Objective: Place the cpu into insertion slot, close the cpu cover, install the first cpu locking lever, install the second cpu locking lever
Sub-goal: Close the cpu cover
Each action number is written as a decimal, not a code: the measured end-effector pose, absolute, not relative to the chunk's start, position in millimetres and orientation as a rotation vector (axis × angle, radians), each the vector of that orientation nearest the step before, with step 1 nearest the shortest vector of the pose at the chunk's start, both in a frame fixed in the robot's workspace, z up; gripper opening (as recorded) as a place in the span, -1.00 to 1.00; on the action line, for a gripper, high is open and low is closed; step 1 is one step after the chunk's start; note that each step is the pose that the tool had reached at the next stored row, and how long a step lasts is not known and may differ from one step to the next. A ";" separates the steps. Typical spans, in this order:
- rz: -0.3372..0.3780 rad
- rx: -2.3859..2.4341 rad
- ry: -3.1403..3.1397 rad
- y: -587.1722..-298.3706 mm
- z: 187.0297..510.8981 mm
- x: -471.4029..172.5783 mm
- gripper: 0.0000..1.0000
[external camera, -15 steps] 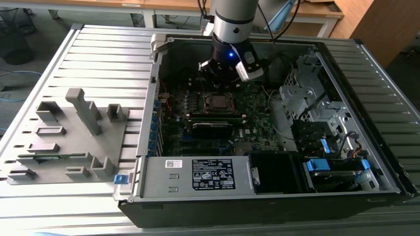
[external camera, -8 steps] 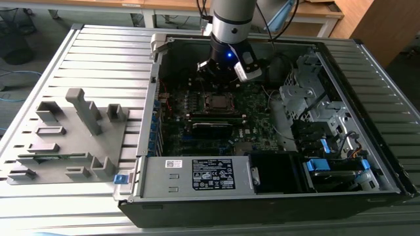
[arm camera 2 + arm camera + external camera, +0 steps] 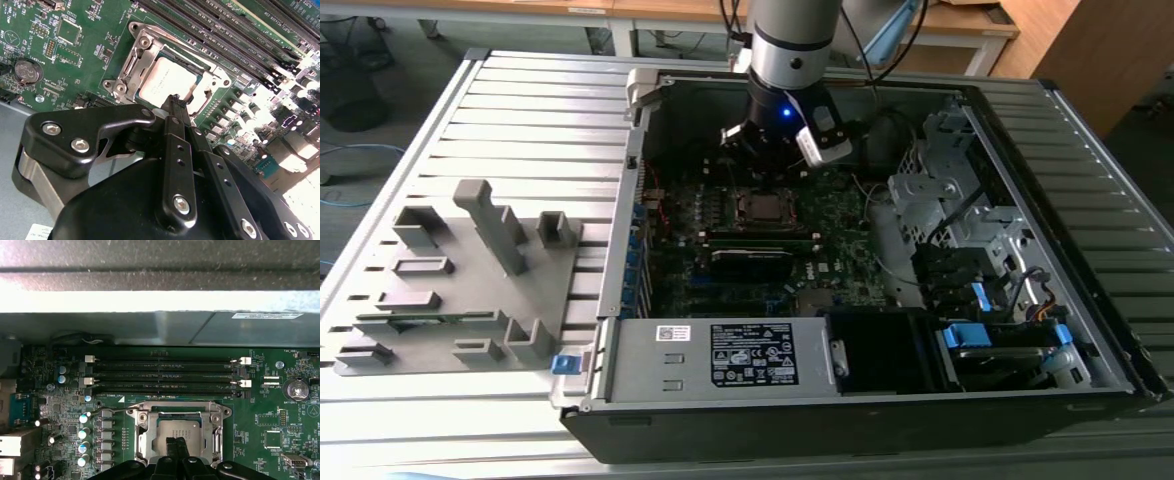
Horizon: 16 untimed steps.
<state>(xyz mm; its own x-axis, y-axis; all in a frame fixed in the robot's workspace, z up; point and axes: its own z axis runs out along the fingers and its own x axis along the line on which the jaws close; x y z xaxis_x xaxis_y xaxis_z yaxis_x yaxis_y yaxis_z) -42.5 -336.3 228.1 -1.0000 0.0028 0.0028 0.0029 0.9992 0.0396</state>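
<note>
The cpu [image 3: 161,80] [image 3: 172,429] lies flat in the insertion slot [image 3: 761,207] on the green board, silvery face up. The cpu cover [image 3: 134,64] [image 3: 142,432], a silvery frame, lies flat around it, with the chip showing through its window. My gripper [image 3: 175,101] [image 3: 175,442] [image 3: 769,172] hangs just above one edge of the cpu, its black fingers shut together with nothing between them. A thin wire locking lever [image 3: 107,410] sticks out sideways from one corner of the socket. The gripper body hides the near side of the socket in both wrist views.
Long black memory slots [image 3: 165,375] [image 3: 225,35] run beside the socket. A coin battery [image 3: 296,389] [image 3: 26,71] sits on the board. The case walls, a drive cage [image 3: 947,200] and the power supply [image 3: 720,355] ring the board. A grey fixture [image 3: 454,280] stands outside, at the exterior view's left.
</note>
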 end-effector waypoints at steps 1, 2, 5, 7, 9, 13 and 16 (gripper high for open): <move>-0.062 -0.005 -3.138 -336.8 228.0 -42.5 -0.79; -0.062 -0.004 -3.138 -337.5 228.1 -42.6 -0.79; -0.062 -0.004 -3.138 -339.9 228.1 -42.7 -0.79; -0.062 -0.005 -3.138 -340.9 227.8 -43.4 -0.79; -0.062 -0.004 -3.139 -341.3 227.2 -45.9 -0.79; -0.060 -0.004 -3.141 -342.0 225.1 -51.3 -0.79; -0.059 -0.004 -3.148 -342.2 222.3 -52.8 -0.79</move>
